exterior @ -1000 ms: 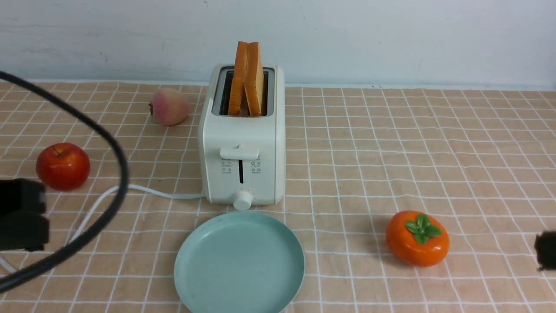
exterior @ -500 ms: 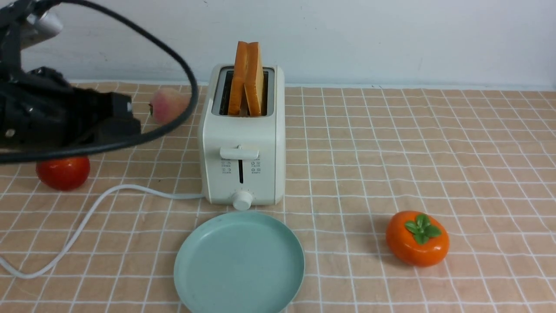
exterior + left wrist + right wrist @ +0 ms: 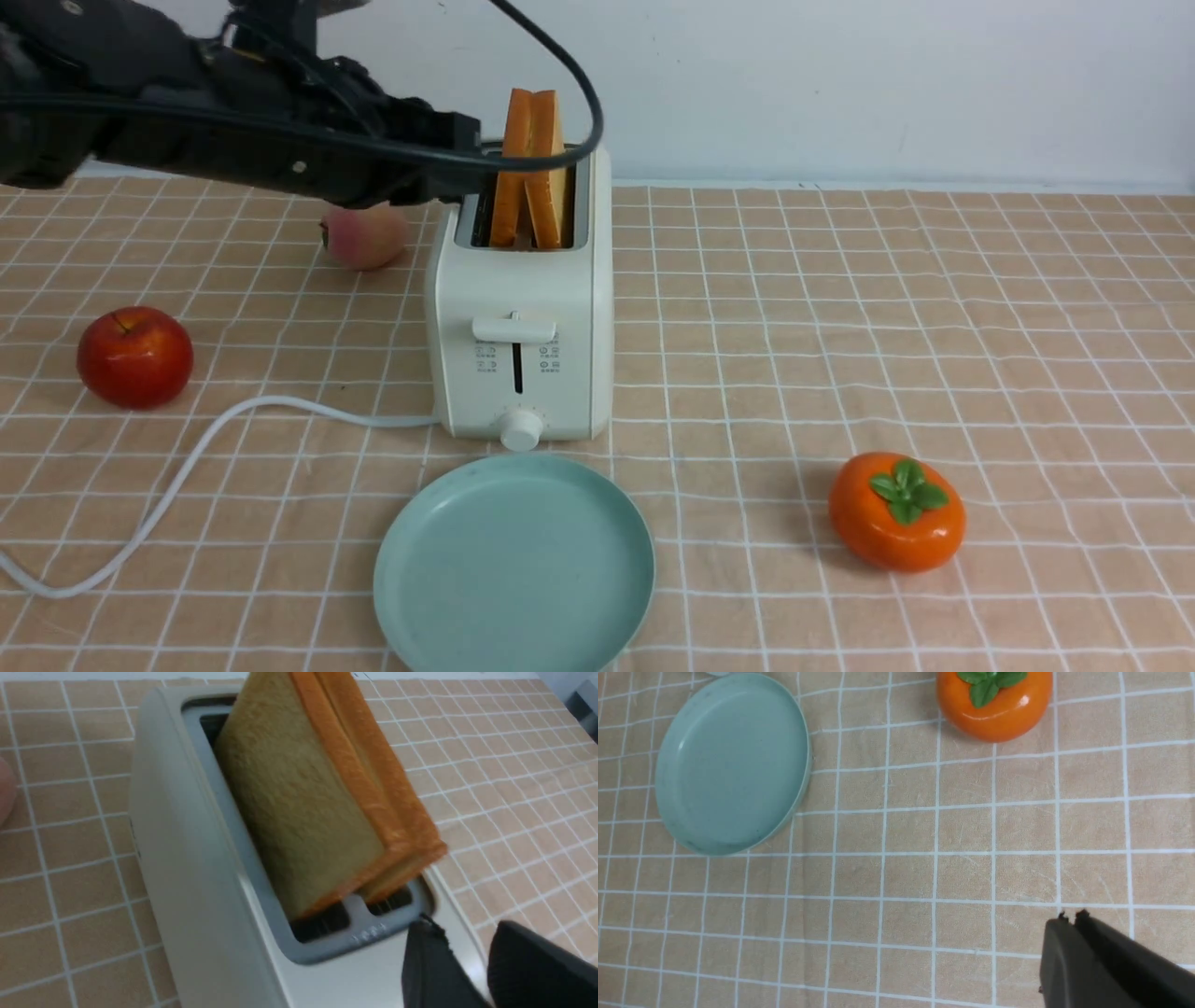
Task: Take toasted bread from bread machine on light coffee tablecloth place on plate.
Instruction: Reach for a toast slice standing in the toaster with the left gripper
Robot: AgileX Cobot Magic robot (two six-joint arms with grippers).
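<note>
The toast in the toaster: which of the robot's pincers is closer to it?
Left. The left pincer hovers beside the toast at the top of the toaster, not touching it. The right pincer hangs over the tablecloth out by the orange fruit.

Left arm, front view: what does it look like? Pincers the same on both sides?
Left arm: bulky matte-black housing, thick black cable looping over it. Left pincer and right pincer both have plain black wedge-shaped fingers; no markings visible.
</note>
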